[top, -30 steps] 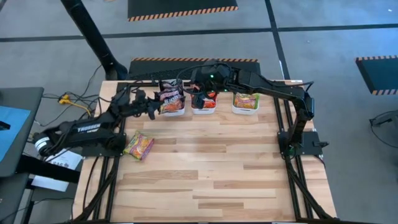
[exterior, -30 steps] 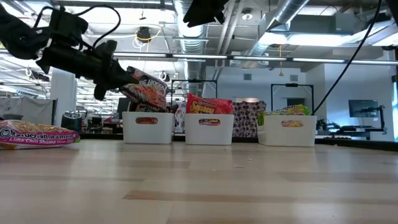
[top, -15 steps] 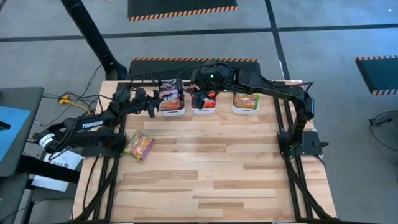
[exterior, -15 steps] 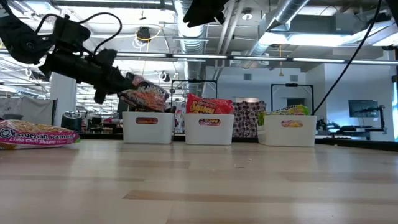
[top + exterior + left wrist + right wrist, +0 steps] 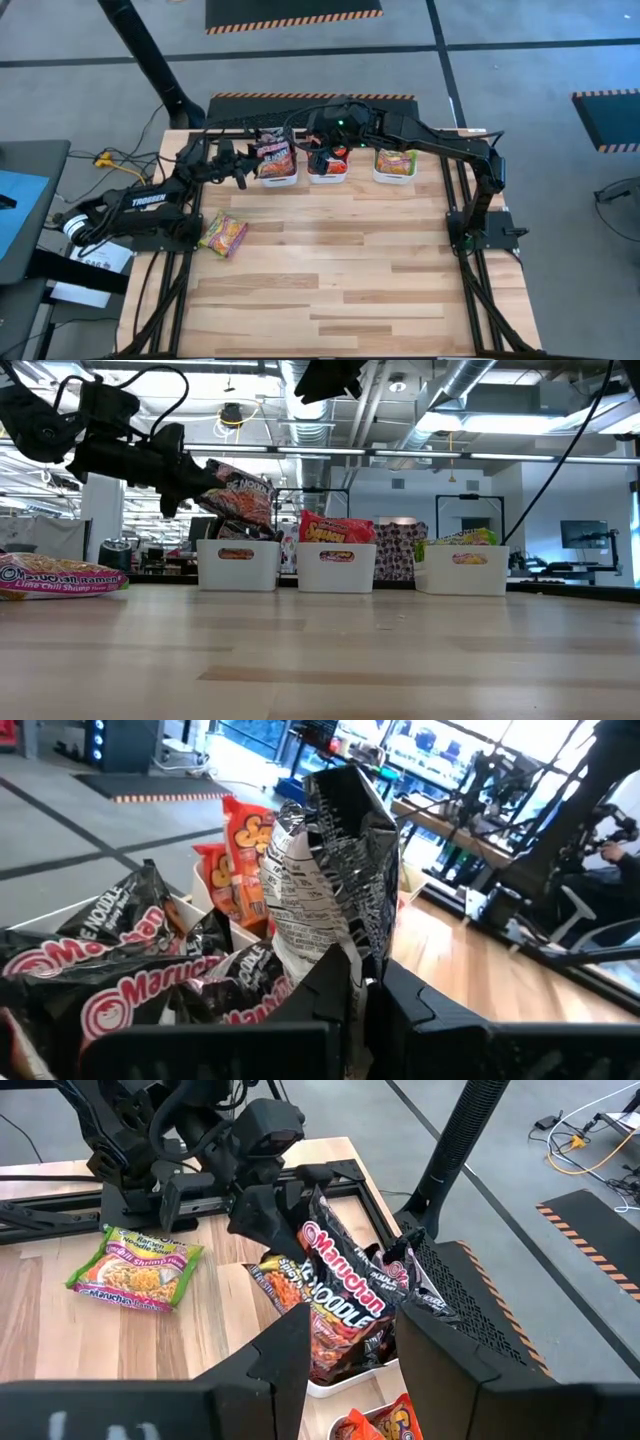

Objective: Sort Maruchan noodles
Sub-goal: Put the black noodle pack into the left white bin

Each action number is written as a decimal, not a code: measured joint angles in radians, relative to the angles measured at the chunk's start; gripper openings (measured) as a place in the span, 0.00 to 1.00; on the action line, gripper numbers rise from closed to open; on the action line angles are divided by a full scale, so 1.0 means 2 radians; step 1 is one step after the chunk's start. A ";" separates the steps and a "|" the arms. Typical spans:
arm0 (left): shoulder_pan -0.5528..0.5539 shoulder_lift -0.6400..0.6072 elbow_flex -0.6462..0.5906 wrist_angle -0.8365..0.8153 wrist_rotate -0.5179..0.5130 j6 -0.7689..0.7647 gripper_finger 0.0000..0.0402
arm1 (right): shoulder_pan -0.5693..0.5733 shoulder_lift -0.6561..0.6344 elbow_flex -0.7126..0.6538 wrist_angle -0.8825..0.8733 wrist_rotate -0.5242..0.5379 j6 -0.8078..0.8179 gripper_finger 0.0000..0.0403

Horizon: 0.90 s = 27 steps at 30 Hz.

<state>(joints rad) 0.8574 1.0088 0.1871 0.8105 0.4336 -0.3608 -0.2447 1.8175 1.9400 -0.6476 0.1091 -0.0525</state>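
Hanging over the leftmost of three white bins, the left hand is clamped on one edge of a dark Maruchan packet, which droops from the fingers just above that left bin; the bin already holds other dark packets, crumpled together. The middle bin carries red-orange packets and the right bin green ones; one green packet lies alone on the worktop, well apart from the bins, near the left arm's base. The right hand waits above the middle bin with its jaws part-way apart and nothing between them.

These packets look light and crinkly (thin film around a brittle noodle block, I would guess); the film is probably slick, so a pinch on the flat sealed seam at an edge seems the safest hold, while squeezing across the middle risks cracking the block. Held by an edge as now, the packet sags and swings, so it may catch the bin rim or the packets already standing there when let go.
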 joint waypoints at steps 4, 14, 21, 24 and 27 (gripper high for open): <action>0.000 0.000 0.000 0.000 -0.005 0.003 0.01 | 0.000 0.000 0.000 0.000 0.000 0.000 0.42; 0.000 0.049 0.009 0.005 -0.024 0.000 0.01 | 0.000 0.000 0.000 0.000 0.000 0.000 0.42; 0.000 0.101 0.036 0.011 -0.013 0.006 0.01 | 0.000 0.000 0.000 0.000 0.000 0.000 0.42; 0.000 0.118 0.037 0.011 -0.010 0.004 0.01 | 0.000 0.000 0.000 0.000 0.000 0.000 0.42; 0.000 0.127 0.038 0.011 -0.010 0.000 0.01 | 0.000 0.000 0.000 0.000 0.000 0.000 0.42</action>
<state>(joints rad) 0.8574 1.2623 0.2623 0.8326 0.4133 -0.3603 -0.2444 1.8175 1.9400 -0.6473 0.1093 -0.0525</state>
